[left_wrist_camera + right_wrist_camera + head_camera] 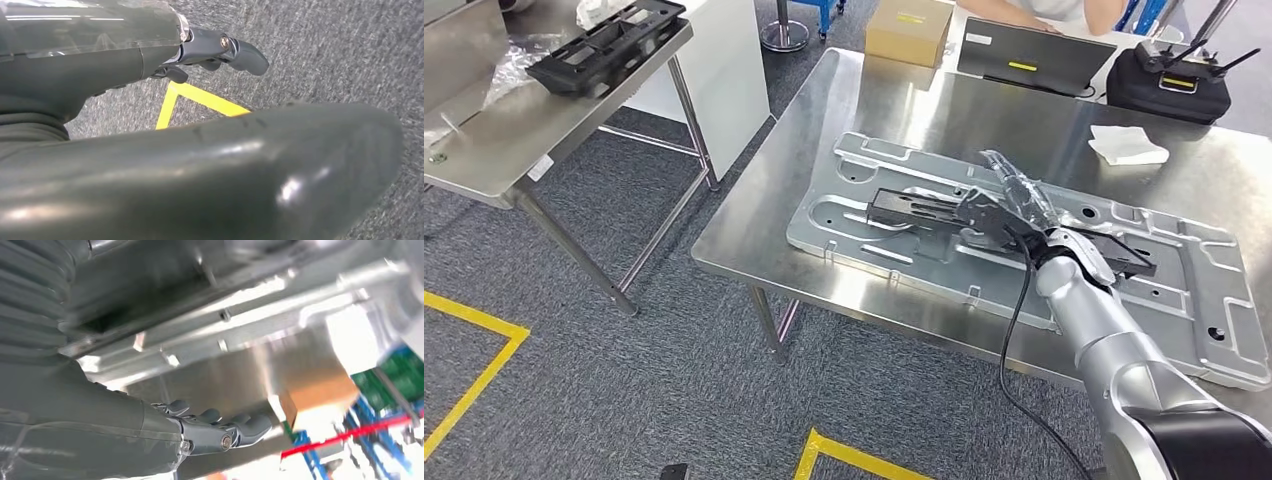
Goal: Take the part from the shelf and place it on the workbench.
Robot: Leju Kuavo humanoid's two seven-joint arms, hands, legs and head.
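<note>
Workbench (824,120) crowded: metal panel (1204,290), cardboard box (909,30), laptop (1034,55); right hand (999,215) grips black part (914,208).

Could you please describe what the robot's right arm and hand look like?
The right arm is silver, rounded segments with a black band low down. A black cable runs along it. The right hand has dark grey fingers and a clear cover at the wrist.

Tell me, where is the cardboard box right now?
In the head view the cardboard box sits at the far edge of the steel workbench, just left of the grey laptop.
</note>
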